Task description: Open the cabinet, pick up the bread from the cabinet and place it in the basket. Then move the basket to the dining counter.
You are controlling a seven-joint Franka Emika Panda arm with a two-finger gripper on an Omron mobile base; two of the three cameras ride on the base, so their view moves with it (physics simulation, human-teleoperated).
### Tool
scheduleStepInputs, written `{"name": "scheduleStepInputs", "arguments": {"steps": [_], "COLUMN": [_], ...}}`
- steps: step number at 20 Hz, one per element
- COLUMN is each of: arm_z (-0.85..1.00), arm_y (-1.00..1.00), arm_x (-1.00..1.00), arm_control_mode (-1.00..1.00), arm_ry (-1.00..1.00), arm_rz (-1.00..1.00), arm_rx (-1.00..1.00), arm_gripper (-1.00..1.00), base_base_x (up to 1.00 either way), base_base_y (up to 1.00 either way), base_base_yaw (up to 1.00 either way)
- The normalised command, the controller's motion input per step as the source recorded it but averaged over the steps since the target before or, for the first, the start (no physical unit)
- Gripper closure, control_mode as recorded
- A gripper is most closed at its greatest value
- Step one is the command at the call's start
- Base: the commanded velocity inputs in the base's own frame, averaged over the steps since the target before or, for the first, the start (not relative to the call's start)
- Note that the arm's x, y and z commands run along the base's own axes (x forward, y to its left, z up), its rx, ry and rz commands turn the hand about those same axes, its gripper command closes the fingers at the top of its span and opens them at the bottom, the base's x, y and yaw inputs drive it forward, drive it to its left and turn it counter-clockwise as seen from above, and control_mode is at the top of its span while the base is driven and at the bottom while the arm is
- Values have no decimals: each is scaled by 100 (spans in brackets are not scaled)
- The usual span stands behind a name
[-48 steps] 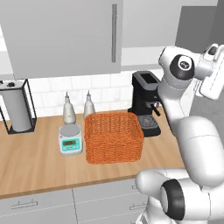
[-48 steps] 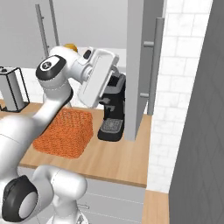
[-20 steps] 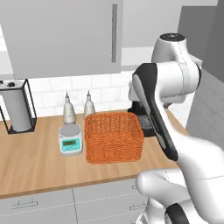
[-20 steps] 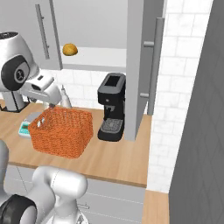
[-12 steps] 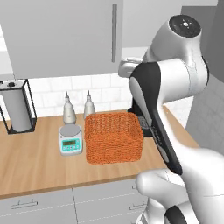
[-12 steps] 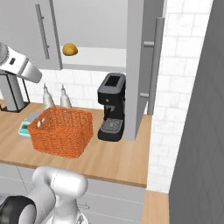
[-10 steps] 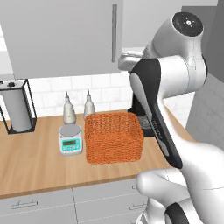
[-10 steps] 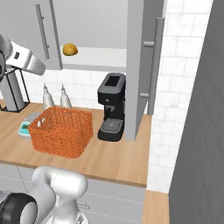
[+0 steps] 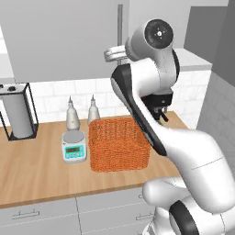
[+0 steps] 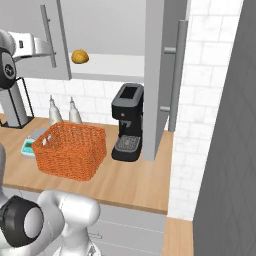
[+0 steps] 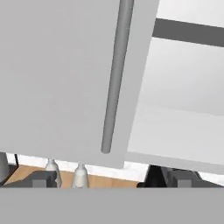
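Jaws stand wide on the gripper (image 11: 109, 177) facing the cabinet (image 11: 57, 78) left door's bar handle (image 11: 114, 78), so advance squarely to straddle it before closing, since the bread (image 10: 80, 56) waits on the shelf behind the already-open right door.

White tile wall (image 10: 210, 75), wood counter (image 9: 36, 170), grey drawers (image 9: 41, 215).
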Motion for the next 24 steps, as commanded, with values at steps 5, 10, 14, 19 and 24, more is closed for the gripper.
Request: {"name": "scheduleStepInputs", "arguments": {"steps": [5, 10, 14, 19, 24], "arm_z": [10, 0, 0, 0, 0], "arm_y": [14, -18, -9, 0, 0], "arm_x": [39, 41, 66, 63, 55], "arm_control_mode": [-100, -100, -100, -100, -100], "arm_ry": [5, 1, 0, 2, 3], "arm_rz": [-6, -4, -5, -1, 0], "arm_rx": [-7, 6, 9, 1, 0], "arm_gripper": [-100, -100, -100, -100, -100], "base_base_x": [0, 0, 0, 0, 0], "base_base_y": [0, 0, 0, 0, 0], "base_base_yaw": [0, 0, 0, 0, 0]}}
